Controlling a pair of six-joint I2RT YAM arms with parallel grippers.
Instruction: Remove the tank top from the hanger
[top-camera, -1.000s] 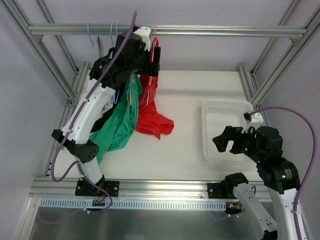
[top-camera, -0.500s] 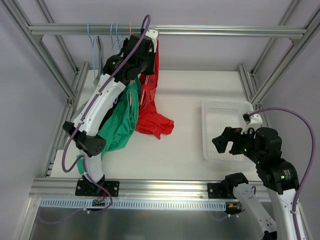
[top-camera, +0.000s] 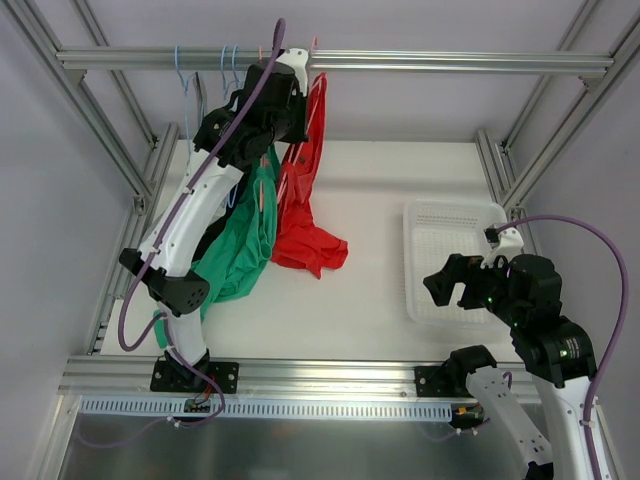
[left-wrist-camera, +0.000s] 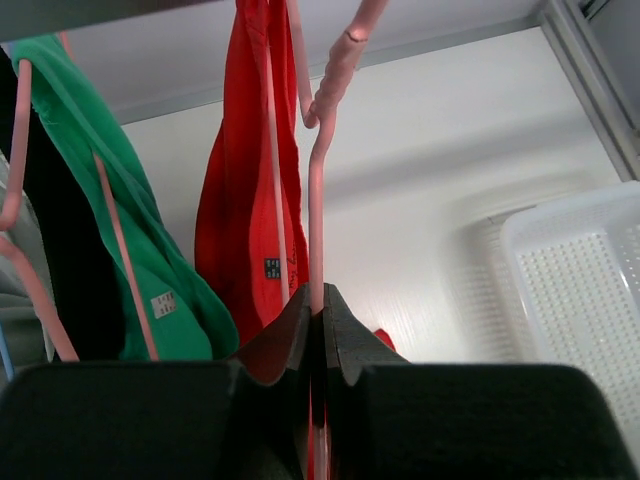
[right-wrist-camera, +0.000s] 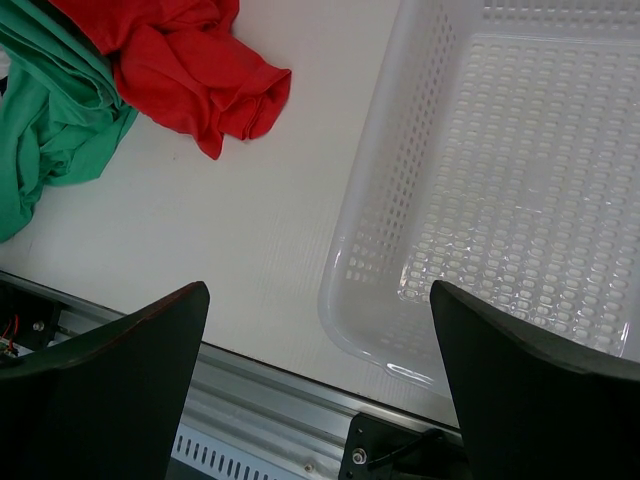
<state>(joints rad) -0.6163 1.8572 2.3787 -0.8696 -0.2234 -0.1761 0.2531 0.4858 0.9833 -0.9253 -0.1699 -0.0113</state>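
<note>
The red tank top hangs from a pink wire hanger on the top rail, and its lower part is bunched on the table. My left gripper is up by the rail. In the left wrist view it is shut on the hanger's wire stem, and the tank top hangs just left of the jaws. My right gripper hovers open and empty over the near-left corner of the basket, with nothing between its fingers.
A green garment on another pink hanger hangs just left of the red one, with dark cloth behind it. Blue hangers sit further left on the rail. A white perforated basket stands at the right.
My left gripper has closed from open onto the hanger's wire. The arm shifted near the rail, and the red top's upper part now hangs more to the right. The right arm is still.
</note>
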